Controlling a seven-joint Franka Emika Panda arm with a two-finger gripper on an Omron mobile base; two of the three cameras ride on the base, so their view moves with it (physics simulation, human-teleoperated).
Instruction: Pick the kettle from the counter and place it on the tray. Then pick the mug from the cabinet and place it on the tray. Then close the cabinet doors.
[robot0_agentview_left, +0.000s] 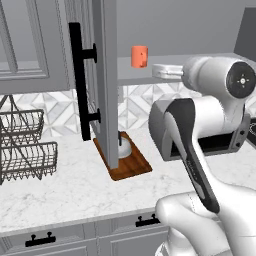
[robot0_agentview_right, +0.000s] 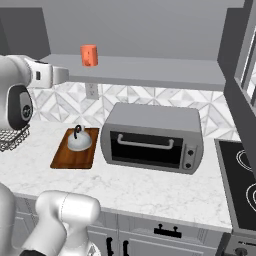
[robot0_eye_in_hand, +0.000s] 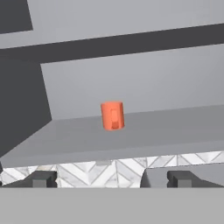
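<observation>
The orange mug (robot0_agentview_left: 139, 56) stands upright on the grey shelf (robot0_agentview_left: 150, 76) of the open cabinet, seen again as the mug (robot0_agentview_right: 89, 55) and the mug (robot0_eye_in_hand: 113, 115), its handle facing the hand camera. My gripper (robot0_eye_in_hand: 111, 179) is open and empty, at about shelf height, well short of the mug. The hand shows as the gripper (robot0_agentview_left: 157, 71) and the gripper (robot0_agentview_right: 67, 75), out in front of the shelf edge. The white-grey kettle (robot0_agentview_right: 80, 141) sits on the reddish-brown tray (robot0_agentview_right: 62, 159) on the marble counter (robot0_agentview_right: 150, 187). An open cabinet door (robot0_agentview_left: 106, 75) with a black bar handle (robot0_agentview_left: 79, 80) partly hides the kettle (robot0_agentview_left: 125, 145).
A large grey toaster oven (robot0_agentview_right: 152, 137) stands on the counter right of the tray. A black stovetop (robot0_agentview_right: 240, 175) lies at the far right. Wire baskets (robot0_agentview_left: 25, 145) stand at the left. Another open door (robot0_agentview_right: 242, 55) hangs at the right. Grey drawers (robot0_agentview_left: 75, 237) run below.
</observation>
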